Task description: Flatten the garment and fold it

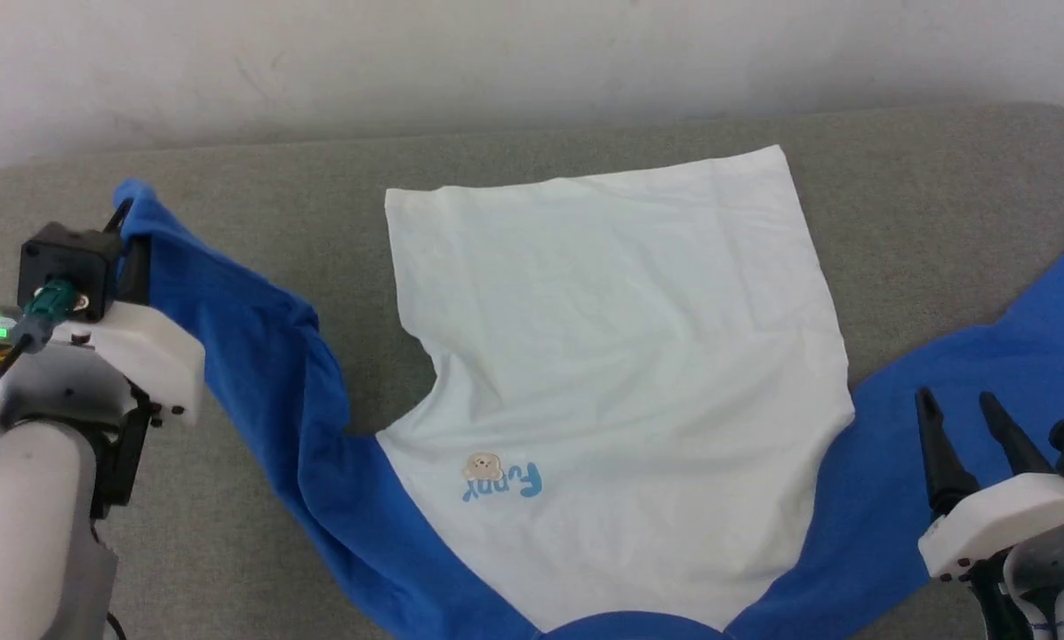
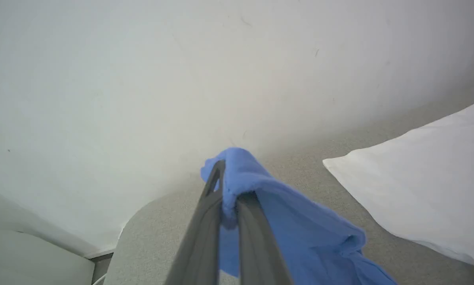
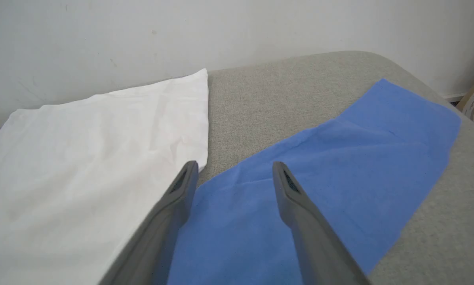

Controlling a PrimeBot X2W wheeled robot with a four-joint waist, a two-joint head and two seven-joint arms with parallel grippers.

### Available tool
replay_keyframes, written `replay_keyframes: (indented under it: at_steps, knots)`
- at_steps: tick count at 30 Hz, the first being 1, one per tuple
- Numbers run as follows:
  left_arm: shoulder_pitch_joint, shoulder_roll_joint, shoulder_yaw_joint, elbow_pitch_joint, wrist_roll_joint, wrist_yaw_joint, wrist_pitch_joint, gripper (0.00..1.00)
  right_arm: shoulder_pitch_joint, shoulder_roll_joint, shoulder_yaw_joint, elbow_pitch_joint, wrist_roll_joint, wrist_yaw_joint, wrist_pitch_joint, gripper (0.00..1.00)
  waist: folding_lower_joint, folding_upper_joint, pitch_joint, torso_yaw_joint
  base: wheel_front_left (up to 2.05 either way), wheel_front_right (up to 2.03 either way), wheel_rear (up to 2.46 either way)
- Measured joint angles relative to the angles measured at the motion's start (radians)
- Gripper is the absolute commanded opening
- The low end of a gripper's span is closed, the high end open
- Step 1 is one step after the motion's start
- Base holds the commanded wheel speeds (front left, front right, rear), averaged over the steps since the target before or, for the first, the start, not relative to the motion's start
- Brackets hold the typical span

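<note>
Closest to me is the blue collar trim (image 1: 629, 624) of the garment (image 1: 620, 356), at the near edge of the grey padded surface (image 1: 940, 204). The shirt lies front up, its collar towards me and its white hem at the far side by the pale wall (image 1: 496, 53). The small bear print (image 1: 483, 467) with blue lettering sits on the near left of the chest. The white body is mostly flat, with soft creases and an inward curve along its left edge.

My left gripper (image 2: 231, 183) is at the far left, fingers pinched together on the cuff end of the left sleeve (image 1: 256, 356). The blue cloth drapes over the fingertips, and the sleeve runs rumpled from there back to the shoulder.

My right gripper (image 1: 954, 396) is at the near right with its fingers spread wide and holding nothing. It is over the right sleeve (image 1: 1012, 338), just beside the seam with the white body. The tips do not touch the cloth. That sleeve lies flat, stretched out to the far right.
</note>
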Motion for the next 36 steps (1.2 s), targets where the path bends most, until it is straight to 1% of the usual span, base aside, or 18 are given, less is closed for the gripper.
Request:
replay_keyframes:
  at_steps: [4,7,10,14,17,20,24,32,36]
  knots:
    - [0.0,0.0,-0.007,-0.101,0.022,0.022,0.0,0.0,0.005,0.001,0.005,0.0,0.0,0.0,0.0,1.0,-0.0001,0.0,-0.029,-0.008,0.0,0.0,0.0]
    - [0.0,-0.005,-0.027,-0.168,0.031,0.029,0.0,0.0,0.013,0.001,0.005,-0.001,0.0,0.0,0.0,1.0,-0.0001,0.0,-0.042,-0.022,0.0,0.0,0.0]
    - [-0.001,-0.023,-0.071,-0.212,0.039,0.027,0.013,0.0,0.019,0.001,-0.002,-0.002,0.0,0.0,0.0,1.0,-0.0001,0.0,-0.051,-0.04,0.0,0.0,0.0]
    - [-0.03,-0.071,-0.154,-0.247,0.042,-0.004,0.019,0.0,0.019,0.002,-0.012,-0.007,0.0,0.0,-0.001,1.0,-0.0001,0.0,-0.055,-0.07,0.0,0.0,0.0]
    - [-0.065,-0.113,-0.217,-0.245,0.042,-0.027,0.016,0.0,0.019,0.007,-0.012,-0.009,0.0,0.0,-0.001,1.0,0.0,0.0,-0.052,-0.094,0.0,0.0,0.0]
    - [-0.099,-0.159,-0.281,-0.213,0.04,-0.055,0.008,0.0,0.019,0.013,-0.012,-0.012,0.0,0.0,-0.002,1.0,0.0,0.0,-0.045,-0.119,0.0,0.0,0.0]
    - [-0.151,-0.222,-0.359,-0.126,0.03,-0.092,-0.011,0.0,0.019,0.017,-0.013,-0.014,0.0,0.0,-0.003,1.0,0.0,0.0,-0.03,-0.152,0.0,0.0,0.0]
    - [-0.23,-0.348,-0.482,0.119,0.022,-0.121,-0.068,0.0,0.016,0.022,-0.013,-0.006,0.011,0.0,-0.013,1.0,0.0001,0.0,0.025,-0.206,0.0,0.0,0.0]
    - [-0.282,-0.388,-0.528,0.249,0.022,-0.13,-0.1,0.0,0.007,0.026,-0.009,0.002,0.02,0.0,-0.021,1.0,0.0002,0.0,0.057,-0.227,0.0,0.0,0.0]
